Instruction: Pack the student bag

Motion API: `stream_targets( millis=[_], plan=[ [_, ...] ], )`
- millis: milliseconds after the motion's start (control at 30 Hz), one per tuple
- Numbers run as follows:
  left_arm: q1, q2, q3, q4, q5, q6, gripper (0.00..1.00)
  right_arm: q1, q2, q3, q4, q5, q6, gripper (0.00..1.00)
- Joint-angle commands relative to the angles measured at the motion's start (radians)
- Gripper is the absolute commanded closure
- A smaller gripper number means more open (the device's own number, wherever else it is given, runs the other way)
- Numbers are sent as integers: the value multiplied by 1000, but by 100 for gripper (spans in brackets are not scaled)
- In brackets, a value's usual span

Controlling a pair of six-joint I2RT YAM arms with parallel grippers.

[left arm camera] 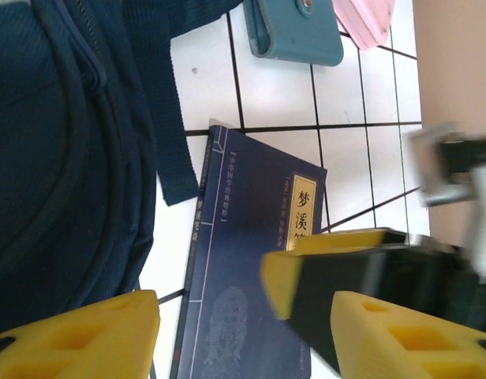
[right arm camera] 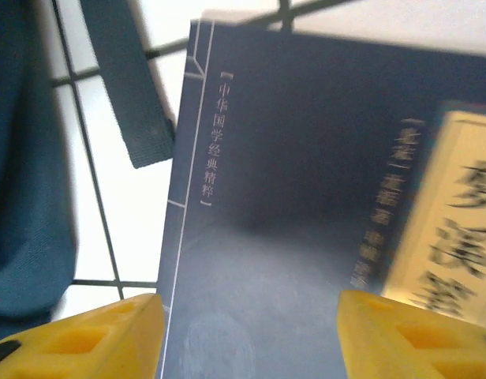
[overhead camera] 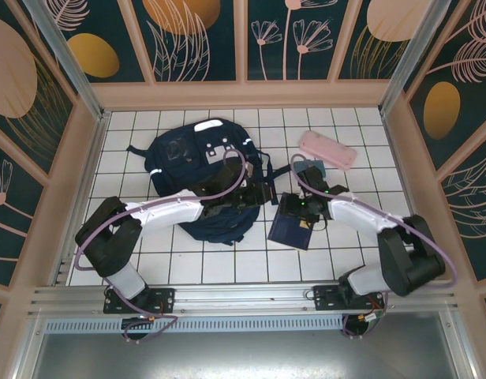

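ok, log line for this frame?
left gripper: open, beside student bag | right gripper: open, over book | book: flat on tiles, outside bag

Left arm point(overhead camera: 168, 212) and right arm point(overhead camera: 355, 213): white forearm shells, bulky rounded black housings at the joints, black bases point(overhead camera: 139, 300) fixed to a silver rail point(overhead camera: 243, 294). A lilac cable point(overhead camera: 243, 162) runs along each arm. Left hand point(left arm camera: 243, 316) and right hand point(right arm camera: 251, 316): blocky yellow fingers point(left arm camera: 93, 335) with moulded recesses, black bodies.
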Motion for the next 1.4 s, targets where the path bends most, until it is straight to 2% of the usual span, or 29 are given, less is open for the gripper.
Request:
stream_targets(
  millis=[0,167,300,567,667,933,1033,1367],
  plan=[
    [-27,6,11,7,-26,-20,44,-62,-108,16,-126,114,46,36],
    [-71,97,69,-3,-17,-26,61,-153,-103,-54,-136,111,57,35],
    [-108,202,144,-3,14,-25,75,-160,-65,-81,-100,65,61,36],
    [-163,374,256,-26,32,-40,93,-160,5,-83,-73,23,59,42],
    [-166,415,289,-63,64,-39,95,-156,10,-83,-70,7,58,45],
    [-174,473,314,-194,14,-7,100,-143,27,-85,-63,-39,59,52],
    [-176,482,309,-206,9,4,100,-121,24,-59,-76,-62,58,60],
    [-177,496,297,-210,-2,16,100,-69,-50,38,-163,-33,94,66]
  ],
)
